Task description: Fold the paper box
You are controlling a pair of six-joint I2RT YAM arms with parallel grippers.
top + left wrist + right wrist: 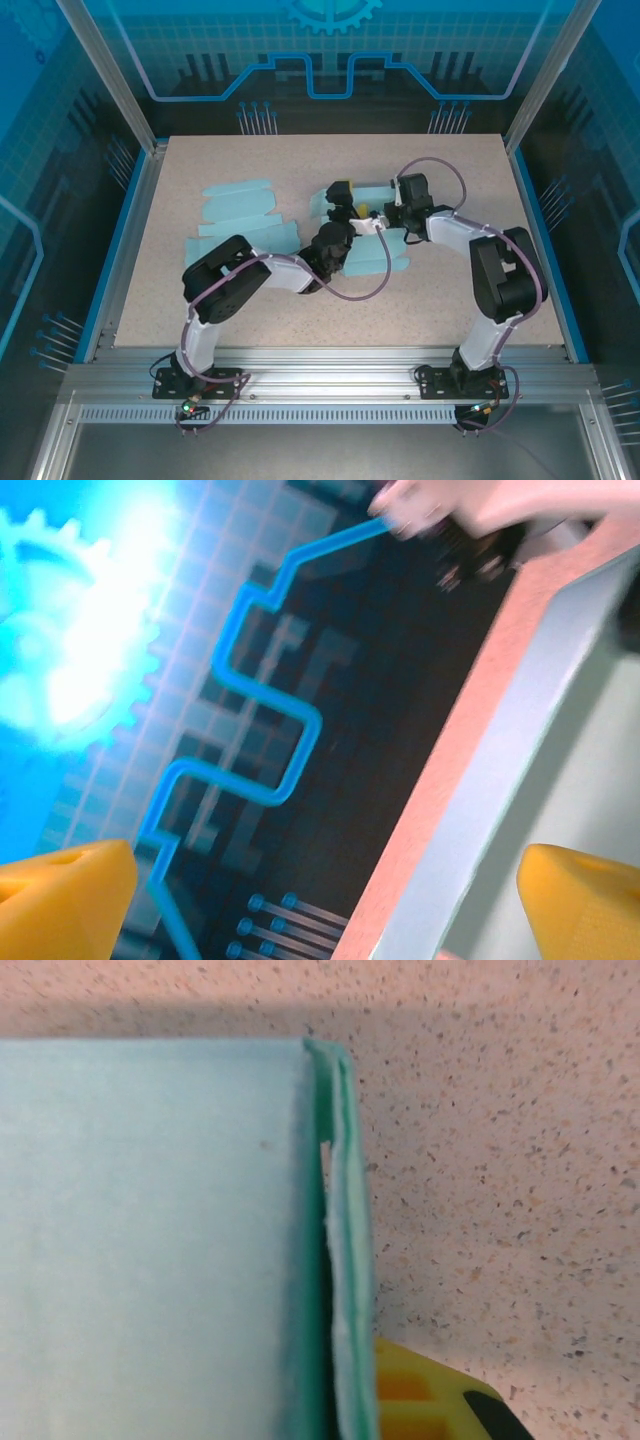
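Note:
The light-blue paper box (378, 258) lies partly folded in the middle of the table. My right gripper (372, 222) is at the box's far edge, shut on an upright flap. In the right wrist view a broad blue panel (150, 1240) covers the left side, and the thin doubled flap edge (350, 1260) runs down against one yellow finger (425, 1400). The other finger is hidden behind the paper. My left gripper (343, 192) hovers over the box. Its yellow fingertips (60, 900) are spread wide with nothing between them, and it faces the back wall.
Flat light-blue paper blanks (240, 205) lie on the table's left half. The speckled tabletop (300, 160) is bare at the back and to the right. A metal frame (130, 215) and blue printed walls enclose the table. Both forearms reach in near the box.

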